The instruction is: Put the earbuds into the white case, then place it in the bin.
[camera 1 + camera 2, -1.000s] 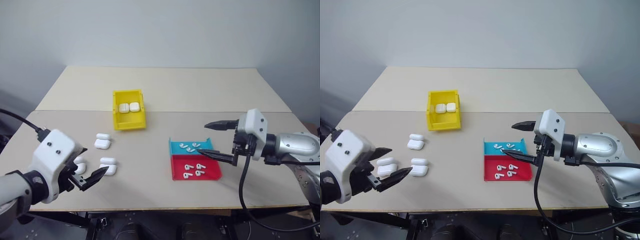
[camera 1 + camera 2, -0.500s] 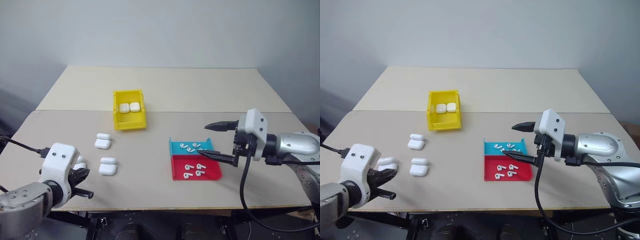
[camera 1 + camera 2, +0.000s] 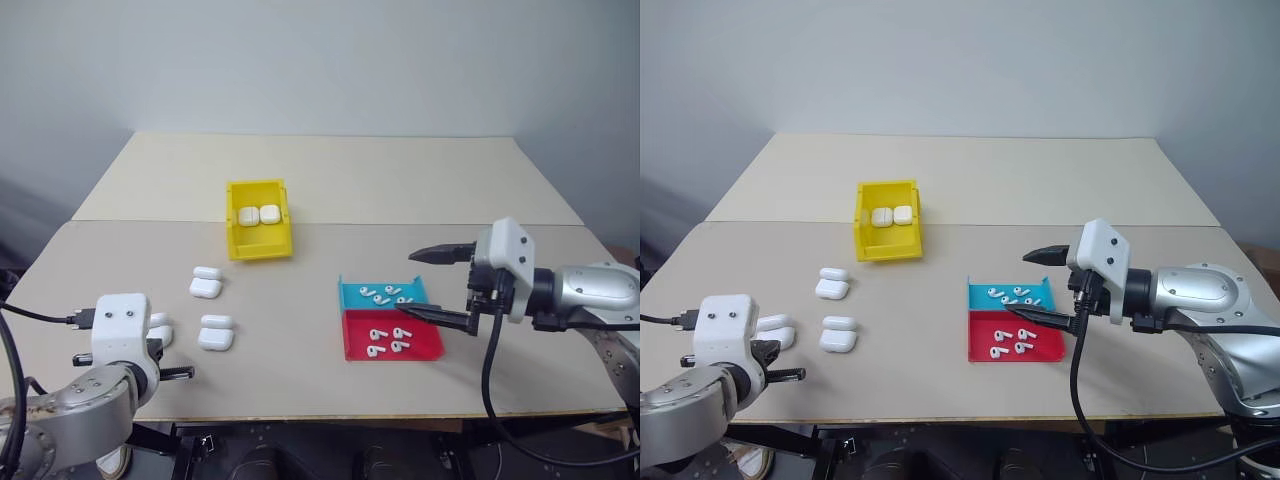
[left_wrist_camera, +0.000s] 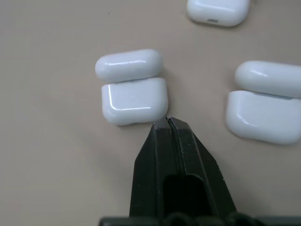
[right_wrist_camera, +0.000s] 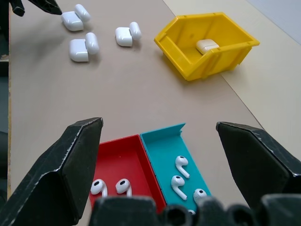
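Observation:
Three white cases lie open on the table's left, one of them [image 4: 134, 89] just beyond the tips of my left gripper [image 3: 187, 373]. That gripper is shut on nothing, low near the front left edge. The other two cases [image 3: 205, 282] [image 3: 215, 333] sit further in. Small white earbuds [image 3: 383, 294] lie in a teal tray [image 3: 346, 290], and several more [image 3: 388, 341] lie in a red tray [image 3: 428, 346]. My right gripper [image 3: 405, 282] hangs open above the teal tray, empty. The yellow bin [image 3: 258, 245] stands at mid-table with two closed cases [image 3: 259, 214] inside.
The teal and red trays sit one behind the other at the table's right front. A seam runs across the table under the bin, with bare tabletop beyond it. Bare surface separates the cases from the trays.
My left gripper has shut, rolled and dropped toward the table's front left edge, beside the nearest case. The right arm has not moved.

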Controlling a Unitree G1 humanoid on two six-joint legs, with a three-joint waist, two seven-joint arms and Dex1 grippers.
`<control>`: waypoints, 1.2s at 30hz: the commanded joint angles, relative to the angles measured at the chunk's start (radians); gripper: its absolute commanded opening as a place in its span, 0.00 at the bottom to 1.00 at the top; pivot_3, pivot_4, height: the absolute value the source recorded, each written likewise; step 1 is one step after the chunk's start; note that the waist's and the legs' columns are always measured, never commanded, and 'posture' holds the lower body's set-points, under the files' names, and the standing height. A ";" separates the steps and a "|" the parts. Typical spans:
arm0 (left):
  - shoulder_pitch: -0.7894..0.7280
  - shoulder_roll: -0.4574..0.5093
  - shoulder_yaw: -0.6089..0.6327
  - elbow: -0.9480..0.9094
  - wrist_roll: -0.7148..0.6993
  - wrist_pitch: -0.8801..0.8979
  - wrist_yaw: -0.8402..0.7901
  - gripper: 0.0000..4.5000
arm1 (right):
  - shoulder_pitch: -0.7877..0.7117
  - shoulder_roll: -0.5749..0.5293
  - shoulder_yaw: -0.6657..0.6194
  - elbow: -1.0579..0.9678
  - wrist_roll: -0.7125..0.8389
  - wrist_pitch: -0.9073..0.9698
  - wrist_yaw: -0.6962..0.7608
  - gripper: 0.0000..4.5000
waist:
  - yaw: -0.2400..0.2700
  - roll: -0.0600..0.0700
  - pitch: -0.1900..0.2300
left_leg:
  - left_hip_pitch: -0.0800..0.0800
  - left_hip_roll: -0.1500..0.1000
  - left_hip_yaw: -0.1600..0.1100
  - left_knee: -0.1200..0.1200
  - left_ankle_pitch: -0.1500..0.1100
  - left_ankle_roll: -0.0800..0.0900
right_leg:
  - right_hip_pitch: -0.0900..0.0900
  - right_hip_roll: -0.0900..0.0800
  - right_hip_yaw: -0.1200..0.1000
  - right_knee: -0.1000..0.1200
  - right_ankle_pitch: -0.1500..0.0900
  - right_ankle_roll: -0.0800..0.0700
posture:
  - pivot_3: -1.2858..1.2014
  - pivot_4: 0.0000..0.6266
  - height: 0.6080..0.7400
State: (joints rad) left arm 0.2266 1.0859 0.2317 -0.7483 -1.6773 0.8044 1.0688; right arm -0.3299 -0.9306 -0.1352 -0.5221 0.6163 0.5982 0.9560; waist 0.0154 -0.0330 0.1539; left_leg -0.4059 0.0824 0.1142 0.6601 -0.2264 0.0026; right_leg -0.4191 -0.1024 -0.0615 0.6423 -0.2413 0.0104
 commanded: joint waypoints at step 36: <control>-0.124 -0.208 -0.007 0.135 0.355 0.242 -0.305 0.00 | -0.019 -0.012 -0.055 -0.072 0.068 0.031 -0.035 1.00 | -0.003 0.000 0.000 | 0.000 0.000 0.000 0.000 0.000 0.000 | 0.000 0.000 -0.001 0.001 0.000 0.000 | 0.52 0.24 1.00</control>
State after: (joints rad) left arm 0.0904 0.8756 0.1955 -0.5883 -1.3186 1.0263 0.7648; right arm -0.3377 -0.9437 -0.1686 -0.5764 0.6708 0.6346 0.9285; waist 0.0127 -0.0331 0.1539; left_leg -0.4061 0.0823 0.1143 0.6603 -0.2264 0.0025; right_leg -0.4191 -0.1026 -0.0622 0.6429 -0.2413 0.0105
